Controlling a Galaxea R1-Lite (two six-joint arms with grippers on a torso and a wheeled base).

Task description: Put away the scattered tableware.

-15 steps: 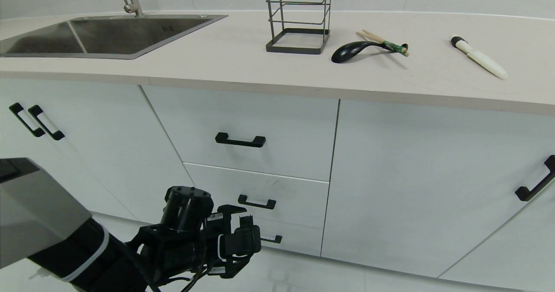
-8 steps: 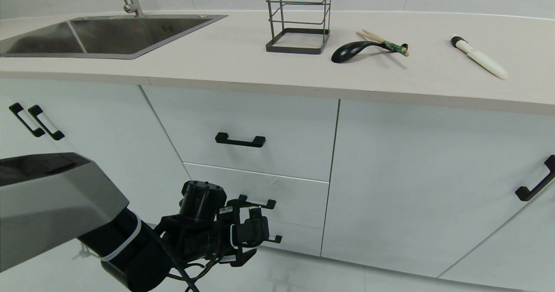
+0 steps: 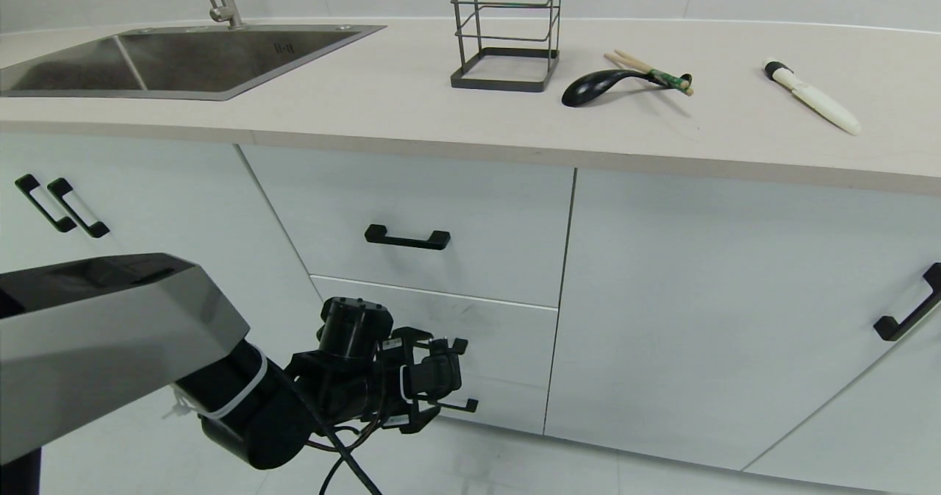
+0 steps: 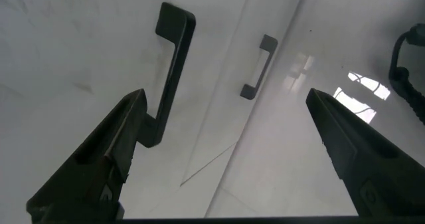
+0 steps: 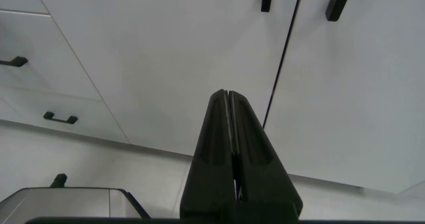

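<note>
Tableware lies scattered on the counter [image 3: 412,112], all of it to the right of the one wire rack [image 3: 506,31], and I count three sorts. The longest is one white-handled tool [image 3: 812,99] with a black tip, lying well apart on its own. It looks rigid and light, best taken mid-handle. Next comes one black spoon [image 3: 599,83], smooth and likely slippery. Its arched handle stands clear of the counter, the easiest place to pinch. Smallest are two chopsticks [image 3: 647,70], thin, stiff and apt to roll. They lie across the spoon's handle end, so lifting either may disturb the other. Down at the stack of three drawers, the left gripper [image 3: 448,377] has its fingers spread wide, the middle handle [image 4: 171,64] just beside one of them. The right gripper [image 5: 229,117] hangs with fingers pressed together, holding nothing.
</note>
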